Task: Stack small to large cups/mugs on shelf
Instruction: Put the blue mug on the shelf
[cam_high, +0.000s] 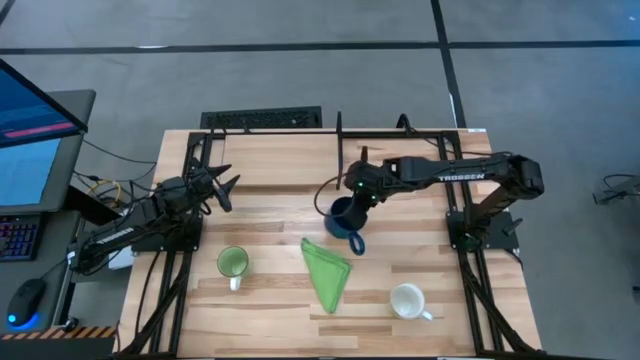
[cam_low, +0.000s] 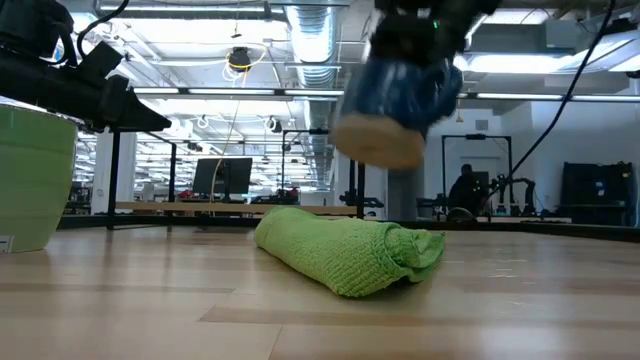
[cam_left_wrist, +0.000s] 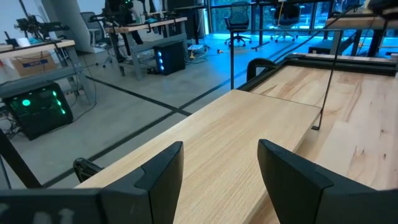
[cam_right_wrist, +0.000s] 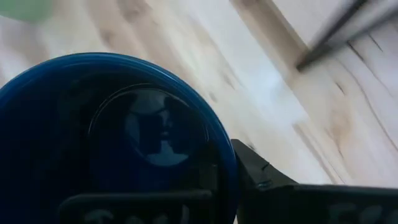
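Observation:
The dark blue mug (cam_high: 343, 218) hangs in the air at the table's middle, over the far end of the folded green cloth (cam_high: 327, 270). My right gripper (cam_high: 352, 203) is shut on it. The light green mug (cam_high: 232, 263) stands upright toward the near left, and the white mug (cam_high: 407, 300) stands near the near right edge. The black rod shelf (cam_high: 340, 140) spans the far part of the table. My left gripper (cam_high: 224, 186) waits open above the table's left side, away from all the mugs. My right gripper holds the blue mug by its rim (cam_right_wrist: 229, 163), one finger inside the cup and the other finger (cam_right_wrist: 264, 180) outside its wall. The fingers come from above, pointing down. The mug is lifted clear and tilted, its tan underside (cam_low: 380, 142) showing in the low view.
The green cloth (cam_low: 350, 250) lies rolled on the table just below the raised mug. The green mug (cam_low: 30, 180) stands at the left. Thin black shelf rods (cam_left_wrist: 326, 81) rise from the wood on the far side. The cloth lies between the green and white mugs.

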